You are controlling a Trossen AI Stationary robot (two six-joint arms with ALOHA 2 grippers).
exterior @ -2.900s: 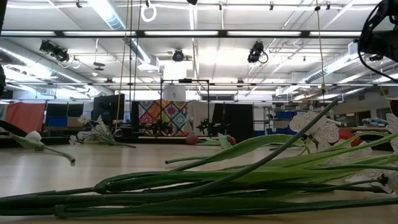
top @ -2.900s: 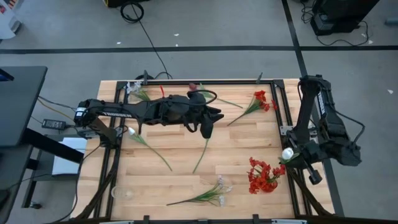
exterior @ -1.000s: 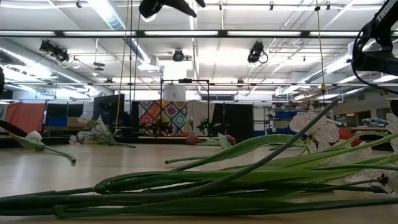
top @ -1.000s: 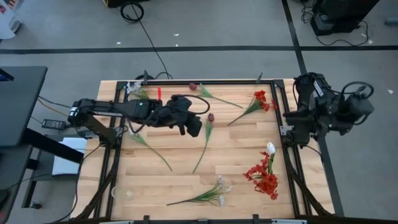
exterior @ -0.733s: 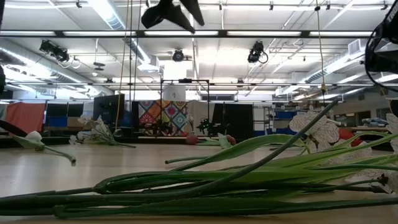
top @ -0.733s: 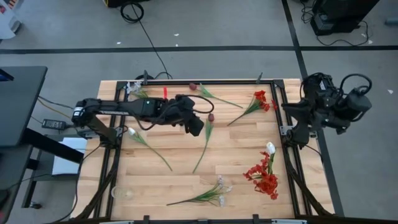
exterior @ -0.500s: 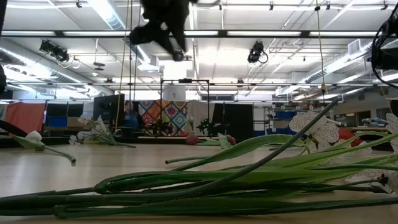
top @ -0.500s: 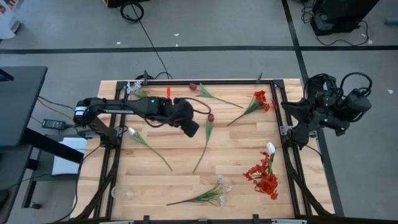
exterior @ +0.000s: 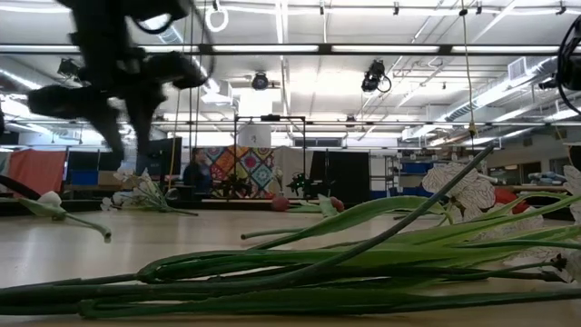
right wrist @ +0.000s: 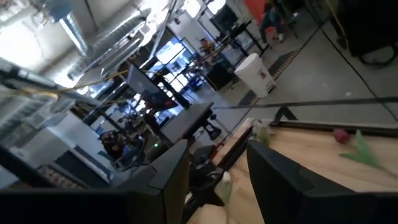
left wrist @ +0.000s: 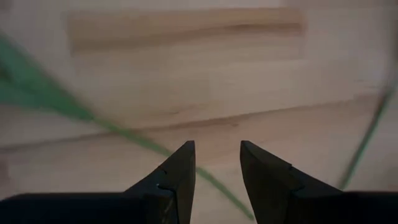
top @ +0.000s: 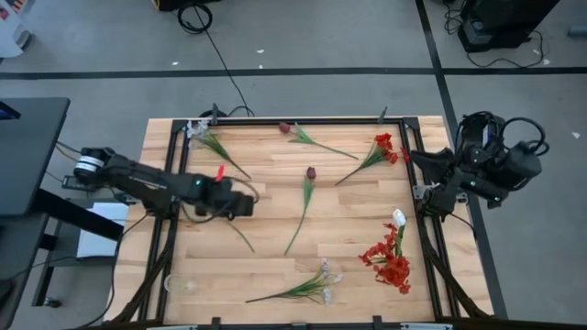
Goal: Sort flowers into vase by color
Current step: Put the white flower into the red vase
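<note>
Tulip lengthwise, bud toward far edge

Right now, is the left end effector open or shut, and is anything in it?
Open and empty. The left end effector shows a clear gap between its dark fingers, with a green stem on the wooden table behind.

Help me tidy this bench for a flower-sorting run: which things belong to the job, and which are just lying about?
Job:
- red clustered blooms
- white tulip
- dark maroon tulip buds
- small white blossom sprays
- clear glass vase

Lying about:
- black cable on the floor
</note>
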